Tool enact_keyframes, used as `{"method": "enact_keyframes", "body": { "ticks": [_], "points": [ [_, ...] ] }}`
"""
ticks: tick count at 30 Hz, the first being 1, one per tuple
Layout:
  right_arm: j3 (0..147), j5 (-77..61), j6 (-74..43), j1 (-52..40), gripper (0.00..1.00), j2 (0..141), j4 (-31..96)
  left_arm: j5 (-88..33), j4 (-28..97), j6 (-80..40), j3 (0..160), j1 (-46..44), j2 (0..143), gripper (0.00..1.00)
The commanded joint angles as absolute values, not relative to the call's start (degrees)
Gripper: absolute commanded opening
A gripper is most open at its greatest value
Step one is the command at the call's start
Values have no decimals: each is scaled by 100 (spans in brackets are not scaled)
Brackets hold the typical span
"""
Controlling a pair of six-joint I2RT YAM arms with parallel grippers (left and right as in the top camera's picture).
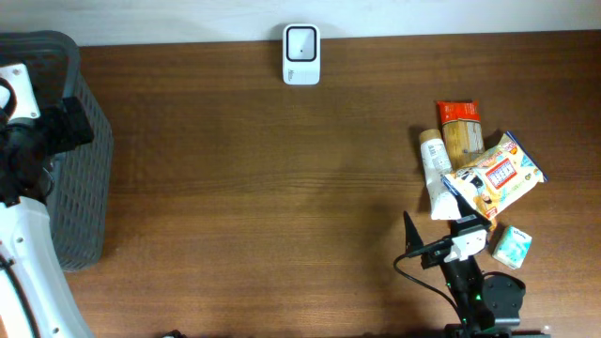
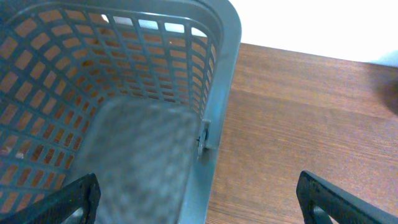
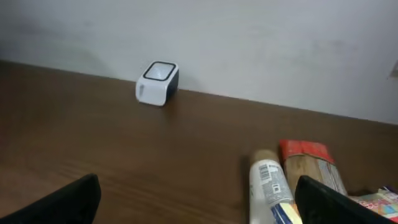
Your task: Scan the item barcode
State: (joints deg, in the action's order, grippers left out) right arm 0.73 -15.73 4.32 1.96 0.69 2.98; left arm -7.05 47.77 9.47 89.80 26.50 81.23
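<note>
Right pincer (image 3: 198, 200) spread (nothing held) | white tube (image 3: 267, 186) near, ahead | left pincer (image 2: 199, 202) spread

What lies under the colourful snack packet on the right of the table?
The snack packet lies over the near end of a spaghetti pack and overlaps part of a white bottle. Those parts are covered, and anything else beneath it cannot be seen.

the left arm (image 1: 21, 239) rises along the left edge of the overhead view, its left gripper (image 2: 198, 186) spread wide with nothing between the fingers. low on the right, the right arm (image 1: 474, 291) points forward, the right gripper (image 3: 198, 186) likewise gaping and empty.
</note>
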Motion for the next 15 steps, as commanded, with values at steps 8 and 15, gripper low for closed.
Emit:
{"method": "enact_keyframes", "body": {
  "ticks": [8, 15],
  "points": [
    [32, -1586, 408, 233, 99, 51, 305, -749, 4770, 1041, 9006, 2681, 8088, 99],
    [32, -1586, 408, 233, 99, 51, 305, -1997, 5356, 434, 9004, 2670, 8077, 99]
  ]
}}
